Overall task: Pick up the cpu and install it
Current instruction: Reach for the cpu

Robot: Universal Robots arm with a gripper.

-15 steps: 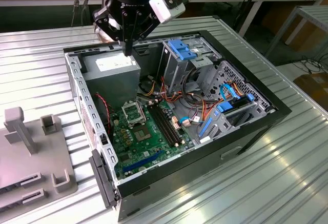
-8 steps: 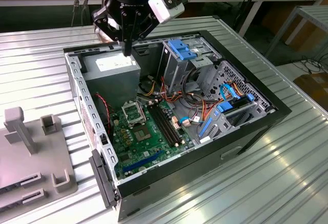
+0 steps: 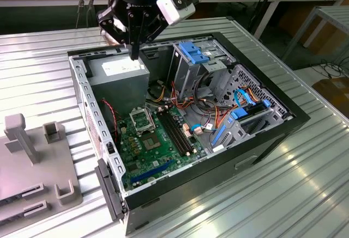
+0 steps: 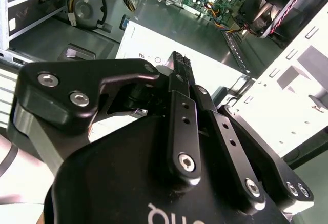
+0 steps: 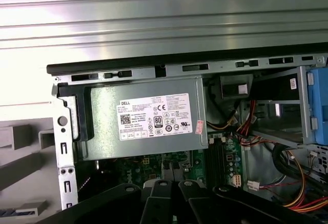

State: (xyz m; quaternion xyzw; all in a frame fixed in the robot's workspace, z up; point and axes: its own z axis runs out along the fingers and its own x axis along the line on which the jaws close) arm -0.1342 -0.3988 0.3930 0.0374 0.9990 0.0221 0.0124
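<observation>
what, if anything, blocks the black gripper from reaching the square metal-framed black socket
Probably yes: the gripper hangs above the grey metal power supply, and the socket lies uncovered beside it in the open case.

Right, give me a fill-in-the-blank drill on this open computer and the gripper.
The gripper hangs above the power supply, a grey box with a ___ label.
Its jaws stand ___.
The clips on the drive cage are ___ plastic.
Missing: white; shut; blue.
</observation>
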